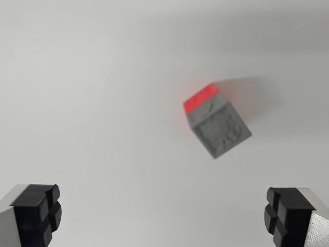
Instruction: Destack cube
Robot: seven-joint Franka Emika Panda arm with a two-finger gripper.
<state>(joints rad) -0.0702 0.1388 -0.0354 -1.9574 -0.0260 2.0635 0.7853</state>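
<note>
From my wrist view I see the gripper (164,218) with its jaws spread wide and nothing between them; one black pad (38,211) sits at the near left corner, the other at the near right; the grey cube (221,126) stands farther off, right of centre on the pale worktop (92,103), stacked on a red cube (201,98) whose edge shows at its far side; the stack is slightly blurred, well apart from both pads.
</note>
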